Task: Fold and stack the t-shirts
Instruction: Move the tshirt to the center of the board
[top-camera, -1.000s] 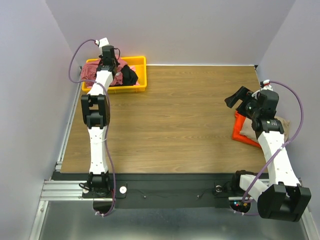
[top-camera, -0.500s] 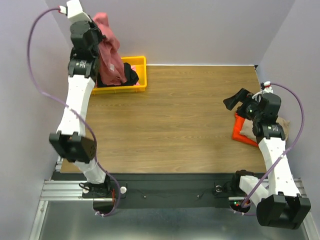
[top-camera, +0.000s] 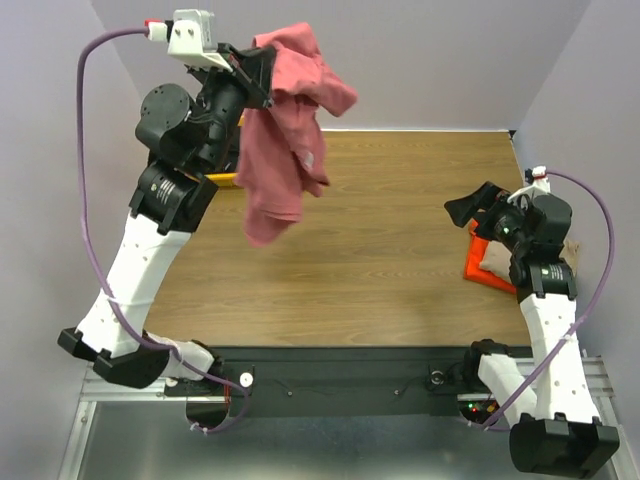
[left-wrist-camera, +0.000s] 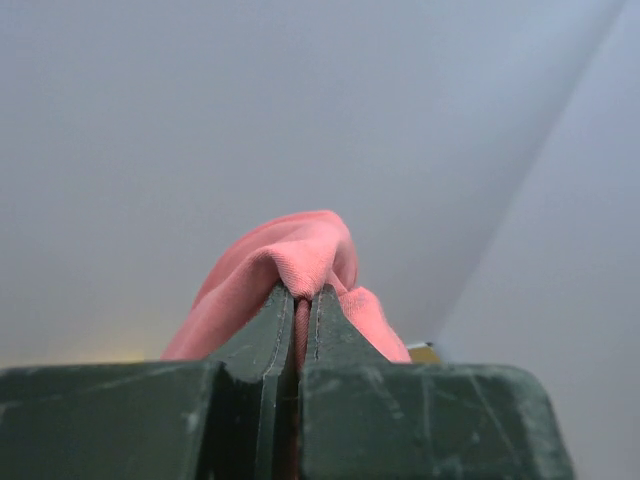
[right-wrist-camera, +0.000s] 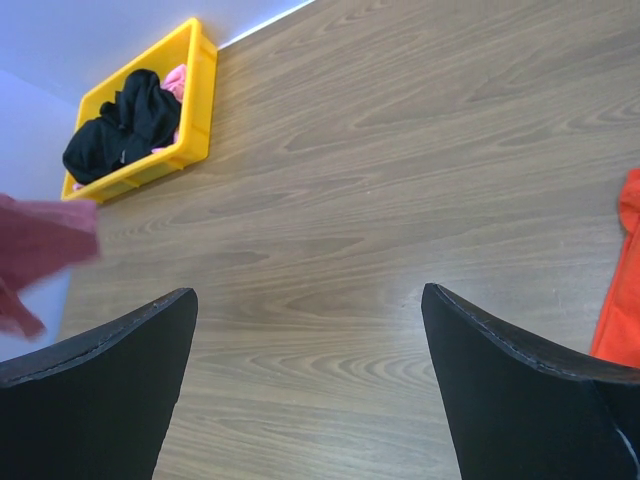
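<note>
dusty-red t-shirt (top-camera: 285, 150), crumpled, hanging limp, pinched aloft

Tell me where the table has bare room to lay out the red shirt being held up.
The wooden middle of the table is bare, from the yellow bin at the far left corner to the cloth stack at the right edge. Crowded only there, beside the right gripper.

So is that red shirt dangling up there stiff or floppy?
Probably floppy: the dusty-red shirt hangs in loose folds from the left gripper. Likely light, since one small pinch holds it all up. It may bunch when set down.
</note>
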